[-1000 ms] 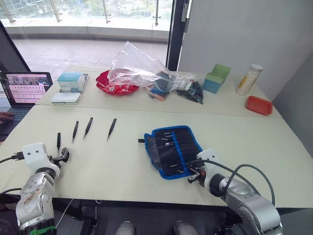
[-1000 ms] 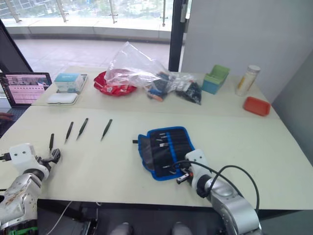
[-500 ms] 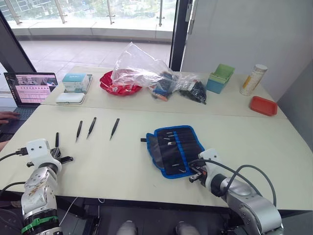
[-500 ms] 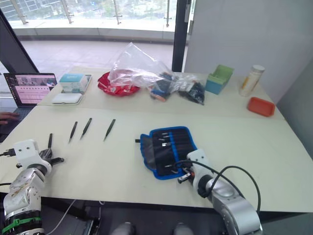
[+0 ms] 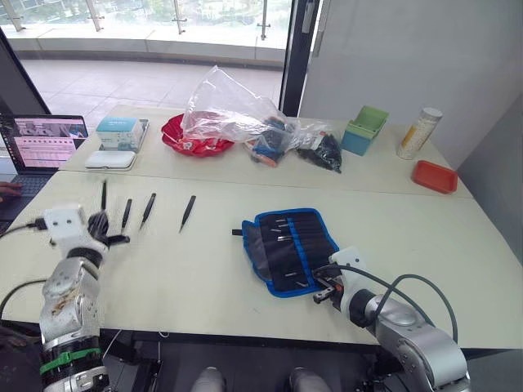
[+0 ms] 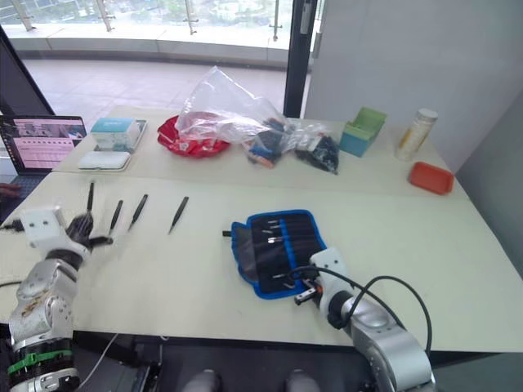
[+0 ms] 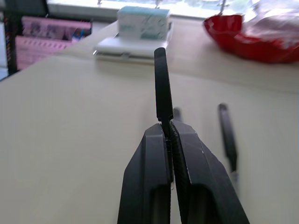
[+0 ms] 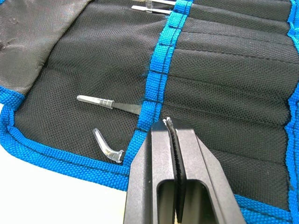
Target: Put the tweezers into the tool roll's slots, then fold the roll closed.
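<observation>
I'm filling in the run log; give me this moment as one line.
left gripper: shut on tweezer, lifted off table | right gripper: shut, at tool roll | three tweezers on table

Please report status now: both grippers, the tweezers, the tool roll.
Left gripper shut on one slim black tweezer, lifted off table. Right gripper shut, empty, at open blue-bordered black fabric tool roll. Three tweezers on table. Nothing in way.

Left gripper [image 5: 104, 214] holds one tweezer [image 5: 103, 194] upright; three tweezers [image 5: 148, 210] lie on the counter [image 5: 204, 269] beside the open roll [image 5: 288, 249].
</observation>
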